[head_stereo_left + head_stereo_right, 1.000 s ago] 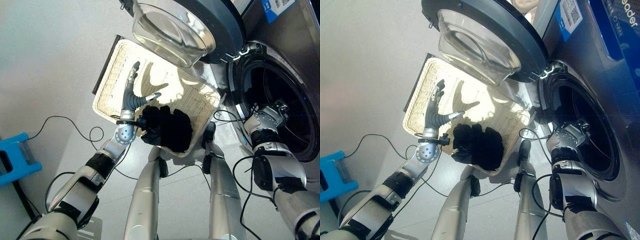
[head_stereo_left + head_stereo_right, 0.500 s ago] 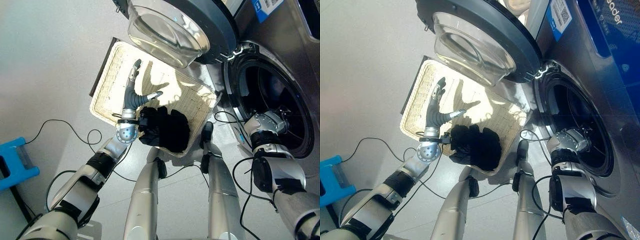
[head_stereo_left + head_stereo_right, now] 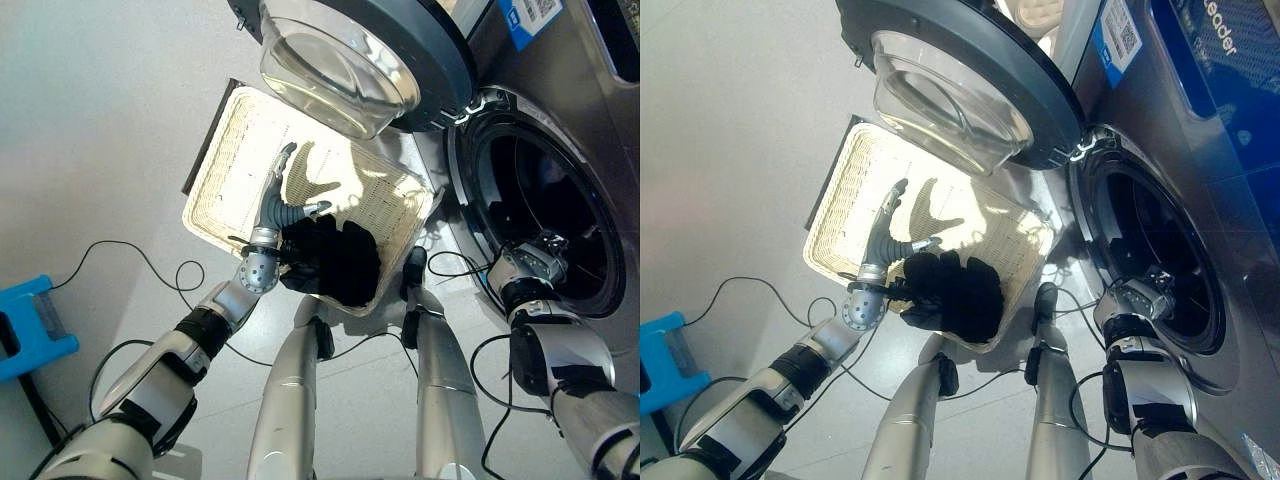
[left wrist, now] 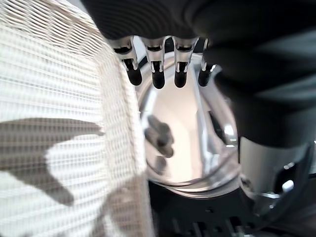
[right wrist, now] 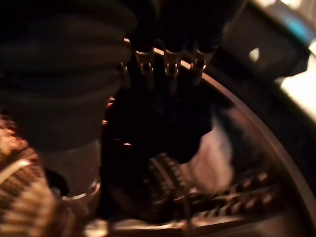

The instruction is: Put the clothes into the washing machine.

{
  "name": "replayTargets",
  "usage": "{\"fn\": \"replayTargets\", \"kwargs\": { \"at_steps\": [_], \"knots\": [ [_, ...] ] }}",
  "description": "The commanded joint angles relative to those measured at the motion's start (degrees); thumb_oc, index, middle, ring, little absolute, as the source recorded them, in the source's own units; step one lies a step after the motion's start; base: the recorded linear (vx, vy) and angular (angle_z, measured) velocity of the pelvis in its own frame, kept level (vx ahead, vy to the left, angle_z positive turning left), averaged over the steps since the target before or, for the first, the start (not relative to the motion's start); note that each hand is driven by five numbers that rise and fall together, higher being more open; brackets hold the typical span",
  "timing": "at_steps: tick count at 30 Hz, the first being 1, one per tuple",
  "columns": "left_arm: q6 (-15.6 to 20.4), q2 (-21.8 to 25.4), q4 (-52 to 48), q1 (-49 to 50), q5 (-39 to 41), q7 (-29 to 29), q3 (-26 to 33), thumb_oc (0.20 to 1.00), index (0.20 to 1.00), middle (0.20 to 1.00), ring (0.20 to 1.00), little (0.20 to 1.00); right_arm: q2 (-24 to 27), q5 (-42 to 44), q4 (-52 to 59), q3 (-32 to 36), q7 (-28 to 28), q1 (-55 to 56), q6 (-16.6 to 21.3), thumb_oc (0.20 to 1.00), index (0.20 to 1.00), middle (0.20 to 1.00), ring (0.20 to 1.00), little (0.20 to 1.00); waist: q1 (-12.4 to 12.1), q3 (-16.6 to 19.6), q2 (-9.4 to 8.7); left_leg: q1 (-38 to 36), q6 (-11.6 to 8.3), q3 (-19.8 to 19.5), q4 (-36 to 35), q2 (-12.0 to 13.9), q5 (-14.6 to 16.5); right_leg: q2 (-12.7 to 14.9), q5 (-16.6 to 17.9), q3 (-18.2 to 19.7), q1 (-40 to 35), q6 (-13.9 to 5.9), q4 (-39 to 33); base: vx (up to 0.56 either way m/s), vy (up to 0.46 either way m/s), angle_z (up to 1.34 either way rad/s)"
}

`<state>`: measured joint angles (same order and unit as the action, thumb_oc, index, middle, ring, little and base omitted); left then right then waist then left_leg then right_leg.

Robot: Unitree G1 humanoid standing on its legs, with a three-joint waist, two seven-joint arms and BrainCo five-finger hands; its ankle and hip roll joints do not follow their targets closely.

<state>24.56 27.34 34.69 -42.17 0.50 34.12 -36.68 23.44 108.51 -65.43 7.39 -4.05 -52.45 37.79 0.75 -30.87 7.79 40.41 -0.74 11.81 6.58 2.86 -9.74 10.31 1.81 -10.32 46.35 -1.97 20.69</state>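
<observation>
**Wicker, glass, steel and matt black cloth**

The basket (image 3: 240,160) is pale woven wicker, rough and ribbed, its weave plain in the left wrist view. The clothes (image 3: 335,258) in it are black cloth, soft and matt, giving back no light. The washing machine (image 3: 1200,150) has a smooth, glossy body of grey metal and blue panel; its door (image 3: 345,60) is a clear glass bowl (brightly reflective) in a dark matt ring. The floor (image 3: 90,120) is smooth pale grey.
</observation>
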Motion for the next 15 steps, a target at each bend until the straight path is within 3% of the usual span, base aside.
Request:
{"fn": "replayTargets", "kwargs": {
  "at_steps": [1,3,4,6,8,9,15],
  "knots": [
    [-3.96,1.22,0.81,-1.9,-8.95,-0.98,-1.06,1.0,1.0,1.0,1.0,1.0,3.82,-15.37,1.76,-3.01,-4.0,1.69,-2.16,1.0,1.0,1.0,1.0,1.0,-0.52,1.08,1.66,0.19,-3.99,1.89,7.1,-2.54,8.45,0.18,0.14,-3.71,-1.09,-5.11,1.13,0.05,0.035,-0.01],
    [-6.69,3.62,0.77,-2.27,-12.76,-3.68,-2.76,1.0,1.0,1.0,1.0,1.0,3.49,-24.79,3.49,-5.46,-9.66,3.12,-2.5,1.0,1.0,1.0,1.0,1.0,-0.28,1.08,1.72,0.31,-4.1,2.27,7.03,-2.41,8.25,0.05,0.2,-3.59,-0.91,-5.06,0.85,0.02,0.018,0.0],
    [-6.76,3.73,0.7,-2.45,-12.81,-3.7,-2.62,1.0,1.0,1.0,1.0,1.0,3.37,-25.47,3.94,-5.38,-10.4,2.94,-2.48,1.0,1.0,1.0,1.0,1.0,-0.28,1.08,1.68,0.75,-4.02,2.32,6.94,-2.39,7.86,0.01,0.63,-3.62,-0.51,-4.92,0.66,0.02,0.063,-0.01],
    [-11.08,6.92,-0.26,-1.97,-15.65,-7.72,-6.26,1.0,1.0,1.0,1.0,1.0,2.82,-40.93,7.15,-9.17,-20.74,6.43,-2.24,1.0,1.0,1.0,1.0,1.0,0.44,1.08,1.88,0.35,-4.22,3.22,6.74,-1.94,7.97,-0.33,0.08,-3.19,-0.63,-4.93,0.5,0.03,0.09,-0.03],
    [-13.57,7.83,-0.67,-1.77,-16.26,-9.82,-7.49,1.0,1.0,1.0,1.0,1.0,2.51,-46.01,8.52,-10.35,-23.35,7.63,-1.75,1.0,1.0,1.0,1.0,1.0,0.75,1.08,2.14,0.53,-4.15,3.66,6.71,-1.75,7.86,-0.51,-0.03,-2.87,-0.24,-4.87,0.65,0.01,0.089,-0.09],
    [-17.18,8.45,-0.4,-1.64,-16.14,-13.81,-8.82,1.0,1.0,1.0,1.0,1.0,1.9,-54.21,10.77,-11.84,-27.66,8.91,-1.74,1.0,1.0,1.0,1.0,1.0,1.29,1.08,2.48,0.73,-4.08,4.27,6.71,-1.65,7.75,-0.68,-0.08,-2.35,0.14,-4.87,0.53,0.01,0.095,-0.15],
    [-26.24,7.63,-1.31,-1.66,-15.62,-23.14,-10.84,1.0,1.0,1.0,1.0,1.0,1.19,-70.66,16.39,-15.25,-37.94,9.68,-2.06,1.0,1.0,1.0,1.0,1.0,1.82,1.08,3.53,1.62,-3.93,5.19,6.76,-1.67,7.43,-0.64,-0.02,-1.62,0.91,-5.04,0.03,0.0,0.046,-0.06]
  ]
}}
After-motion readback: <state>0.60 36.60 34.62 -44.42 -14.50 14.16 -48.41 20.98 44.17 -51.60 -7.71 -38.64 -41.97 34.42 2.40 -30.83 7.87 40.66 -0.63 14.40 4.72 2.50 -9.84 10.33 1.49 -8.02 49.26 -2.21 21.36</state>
